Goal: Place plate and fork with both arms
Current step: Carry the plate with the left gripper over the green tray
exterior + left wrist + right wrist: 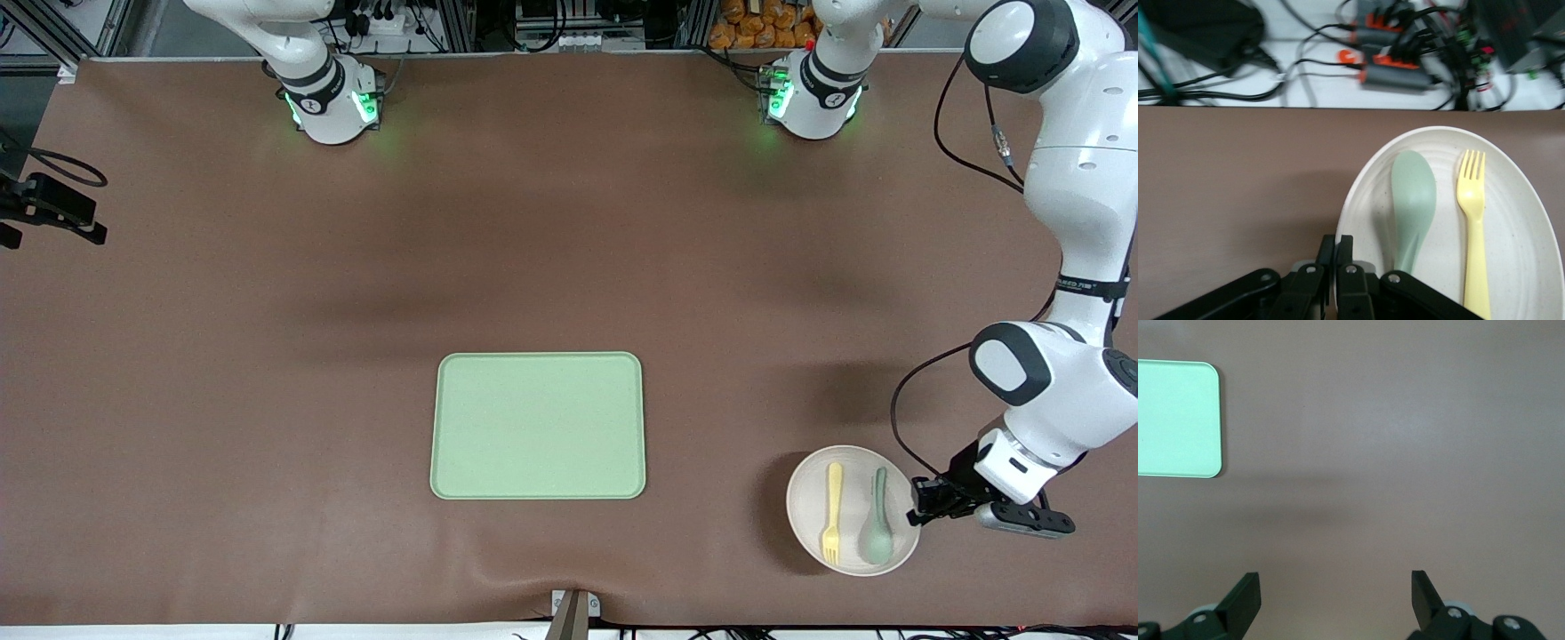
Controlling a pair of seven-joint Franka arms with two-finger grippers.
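Observation:
The round off-white plate (811,498) is near the table's front edge, toward the left arm's end. On it lie the pale-yellow fork (833,514) and a grey-green spoon (876,526), side by side. My left gripper (916,514) is shut on the plate's rim beside the spoon. The left wrist view shows its black fingers (1327,250) pinching the edge of the plate (1518,220), with the spoon (1413,200) and the fork (1473,220) lying past them. My right gripper (1336,587) hangs open over bare brown table, nothing between its fingers; the front view shows that gripper at its left edge.
A rectangular light-green tray (538,425) lies mid-table, nearer the front camera; its corner (1178,420) shows in the right wrist view. My right gripper hangs at the right arm's end. Cables and power strips (1395,70) lie past the table edge.

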